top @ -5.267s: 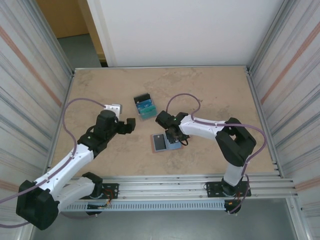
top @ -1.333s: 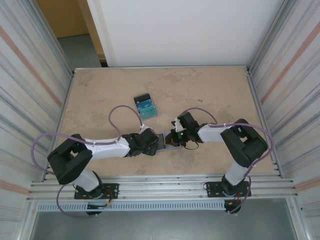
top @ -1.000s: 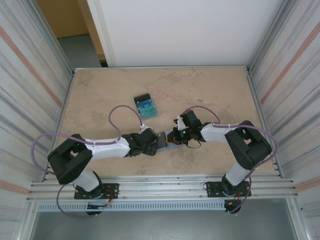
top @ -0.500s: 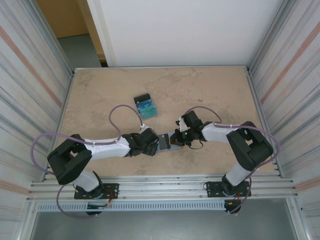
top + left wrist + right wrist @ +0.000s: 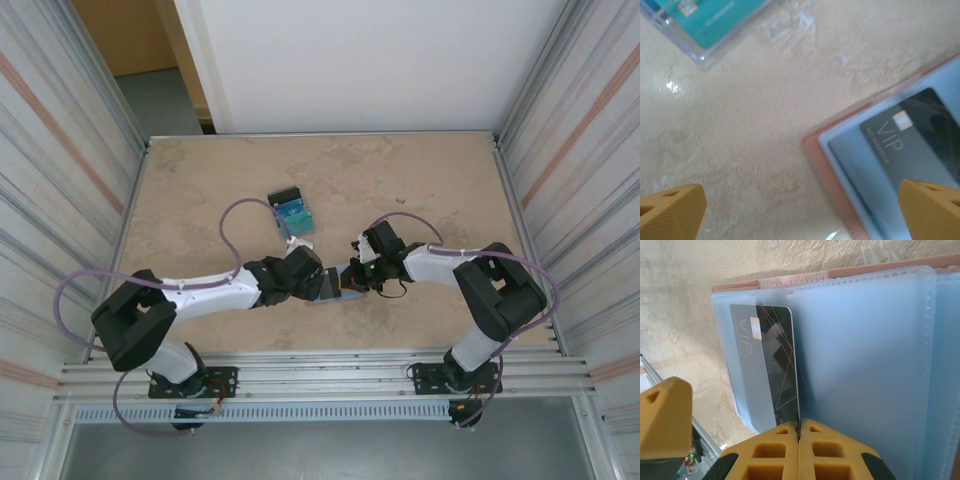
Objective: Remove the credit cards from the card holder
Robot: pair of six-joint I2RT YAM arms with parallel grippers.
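Here, two robot arms meet over a salmon-pink card holder [image 5: 335, 288] lying open at the near middle of the desk [image 5: 200, 180].

The right gripper [image 5: 352, 277] reaches in from the right. In its own wrist view, the gripper [image 5: 799, 437] is pinched tight. The near edge of a black VIP card [image 5: 771, 371] runs into the seam between its yellow fingertips [image 5: 832, 452]. That card sits in the card holder's [image 5: 865, 365] left frosted blue-grey sleeve, its lettered half showing paler under the plastic. The pink cover shows as a thin band along the far edge.

The left gripper [image 5: 322, 283] comes in from the left and stands spread wide. In the left wrist view, the gripper [image 5: 800, 212] has one yellow fingertip [image 5: 670, 210] over bare desk and the other over the card holder [image 5: 815, 152]. The black VIP card [image 5: 912, 142] is ahead of the right-hand one, and neither fingertip can be seen touching it.

Farther back and slightly left, well apart from the card holder, lies a clear case [image 5: 290, 212] holding teal and blue cards [image 5: 710, 20].
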